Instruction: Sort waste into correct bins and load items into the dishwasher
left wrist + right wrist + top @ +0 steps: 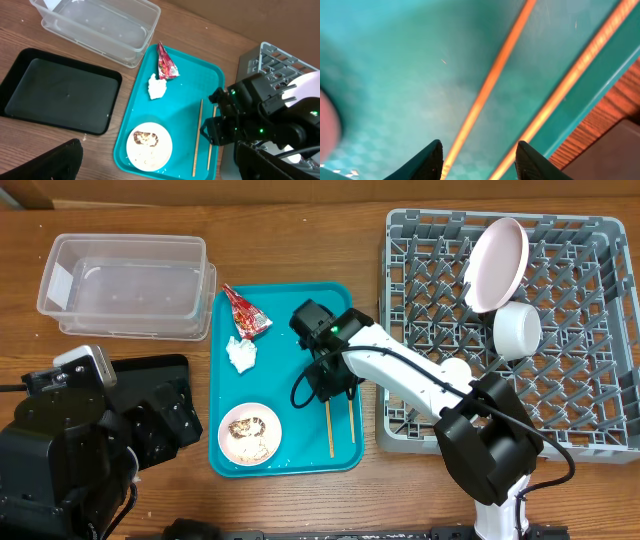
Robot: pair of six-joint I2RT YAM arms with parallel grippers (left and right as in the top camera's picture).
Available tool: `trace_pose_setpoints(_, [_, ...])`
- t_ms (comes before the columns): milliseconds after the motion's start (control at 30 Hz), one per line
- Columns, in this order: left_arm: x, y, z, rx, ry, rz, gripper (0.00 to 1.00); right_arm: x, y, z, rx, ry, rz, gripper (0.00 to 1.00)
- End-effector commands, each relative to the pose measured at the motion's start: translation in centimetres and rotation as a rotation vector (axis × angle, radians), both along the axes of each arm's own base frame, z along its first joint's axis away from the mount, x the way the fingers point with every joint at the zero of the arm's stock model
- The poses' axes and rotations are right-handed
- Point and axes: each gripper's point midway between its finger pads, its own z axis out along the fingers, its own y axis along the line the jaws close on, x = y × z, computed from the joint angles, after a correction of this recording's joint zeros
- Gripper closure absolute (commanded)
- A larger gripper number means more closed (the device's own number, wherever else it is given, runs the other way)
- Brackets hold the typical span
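My right gripper (331,380) hangs low over the teal tray (290,340), open, its fingertips (429,159) astride the upper ends of two wooden chopsticks (490,90) that lie flat on the tray. Nothing is clamped. On the same tray lie a red snack wrapper (246,311), a white tissue wad (241,352) and a small bowl (250,432) with brown scraps and rice. My left gripper (157,162) is wide open and empty, high above the table. The grey dish rack (590,390) holds a pink plate (498,265) and a white bowl (517,330).
A clear plastic tub (125,285) stands at the back left, with a black tray (60,90) in front of it, partly under my left arm (60,450). A small white cup (455,368) shows in the rack behind my right arm. Loose rice grains (161,171) lie by the bowl.
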Motion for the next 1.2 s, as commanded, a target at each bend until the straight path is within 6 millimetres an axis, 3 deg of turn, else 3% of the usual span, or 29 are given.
trace_pose_setpoints(0, [0.0, 0.3, 0.3, 0.003, -0.011, 0.021, 0.0, -0.1, 0.4, 0.1, 0.017, 0.029, -0.045, 0.51])
trace_pose_setpoints(267, [0.0, 0.3, 0.3, 0.003, -0.011, 0.021, 0.0, -2.2, -1.0, -4.6, -0.103, 0.156, 0.046, 0.53])
trace_pose_setpoints(500, [0.0, 0.3, 0.3, 0.003, -0.011, 0.021, 0.0, -3.0, -0.6, -4.9, -0.119, 0.159, 0.118, 0.54])
trace_pose_setpoints(600, [0.0, 0.3, 0.3, 0.003, -0.011, 0.021, 0.0, -3.0, -0.6, -5.0, -0.128, 0.151, 0.122, 0.63])
trace_pose_setpoints(633, [0.0, 0.3, 0.3, 0.003, -0.011, 0.021, 0.0, -2.8, -0.8, -5.0, -0.142, 0.14, 0.103, 0.81])
trace_pose_setpoints(700, [0.0, 0.3, 0.3, 0.003, -0.011, 0.021, 0.0, -2.4, -1.1, -5.0, -0.161, 0.122, 0.094, 0.93])
trace_pose_setpoints(767, [0.0, 0.3, 0.3, 0.003, -0.01, 0.021, 0.0, -2.0, -1.0, -4.7, -0.16, 0.105, 0.092, 0.96])
trace_pose_setpoints(867, [0.0, 0.3, 0.3, 0.003, -0.01, 0.021, 0.0, -1.2, -0.5, -3.4, -0.143, 0.084, 0.06, 0.96])
trace_pose_setpoints(1033, [0.0, 0.3, 0.3, 0.003, -0.01, 0.021, 0.0, 2.2, 1.7, 3.4, -0.012, -0.052, -0.021, 0.96])
trace_pose_setpoints(1167, [0.0, 0.3, 0.3, 0.003, -0.01, 0.021, 0.0, 5.1, 1.3, 9.5, 0.092, -0.18, -0.12, 0.96])
